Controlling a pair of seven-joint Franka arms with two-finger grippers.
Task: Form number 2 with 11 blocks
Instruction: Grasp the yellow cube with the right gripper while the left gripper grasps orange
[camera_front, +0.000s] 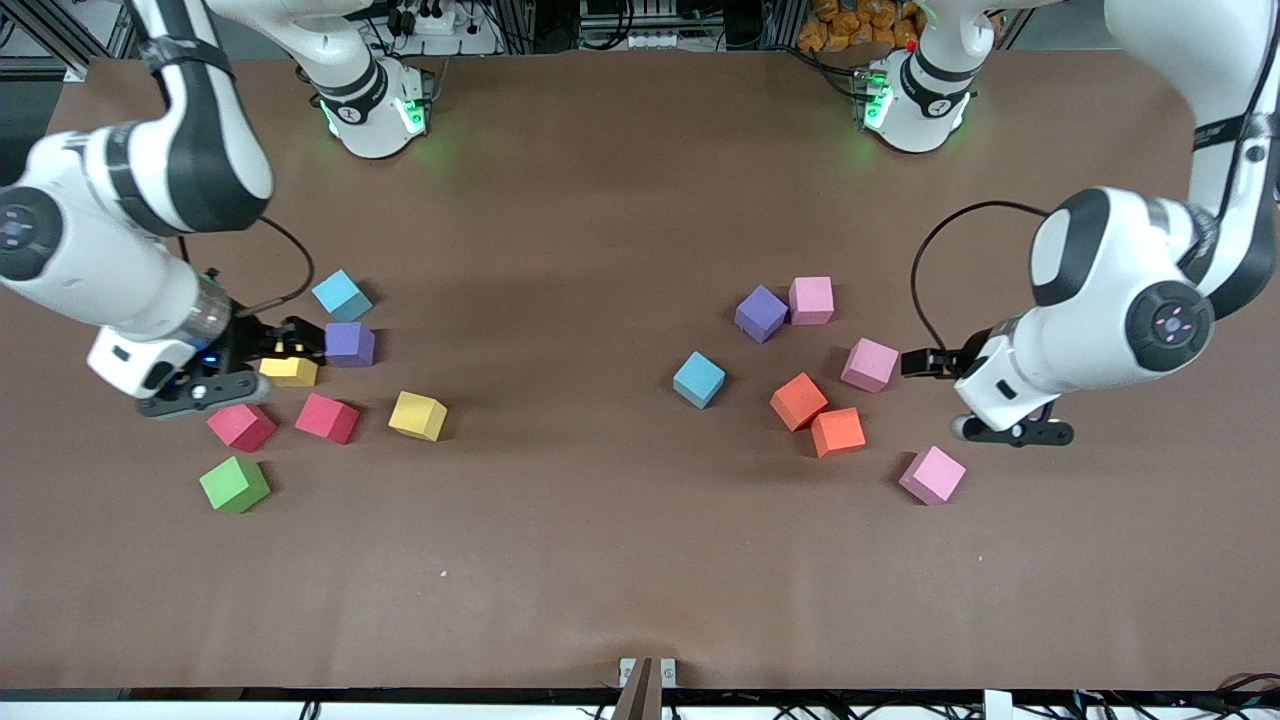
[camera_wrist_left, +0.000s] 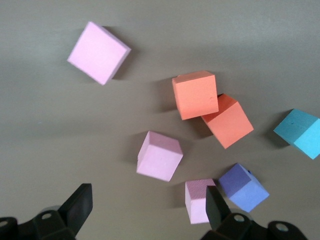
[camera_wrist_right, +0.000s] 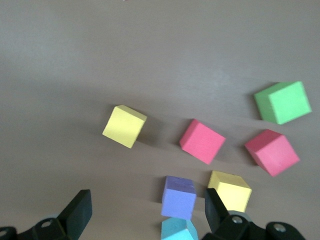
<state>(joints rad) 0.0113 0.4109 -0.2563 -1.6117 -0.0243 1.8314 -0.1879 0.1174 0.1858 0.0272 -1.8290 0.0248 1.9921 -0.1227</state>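
Fourteen blocks lie loose on the brown desk (camera_front: 600, 560), in two scattered groups; no digit is formed.

Group at the right arm's end, seven blocks: light blue block (camera_front: 341, 295), purple block (camera_front: 349, 344) just nearer the front camera than it, yellow block (camera_front: 289, 371) partly under the gripper, second yellow block (camera_front: 417, 415) standing apart toward the desk's middle, two red blocks (camera_front: 241, 427) (camera_front: 327, 418) side by side, green block (camera_front: 234, 484) nearest the front camera.

Group at the left arm's end, seven blocks: purple block (camera_front: 761, 313) touching a pink block (camera_front: 811, 300), light blue block (camera_front: 698, 379) toward the desk's middle, two orange blocks (camera_front: 798, 401) (camera_front: 838, 432) touching at a corner, pink block (camera_front: 869, 364), pink block (camera_front: 932, 475) nearest the front camera.

Right gripper (camera_wrist_right: 145, 212): fingers spread wide, holding nothing, high over the first yellow block.

Left gripper (camera_wrist_left: 147, 207): fingers spread wide, holding nothing, over the desk beside the pink blocks.
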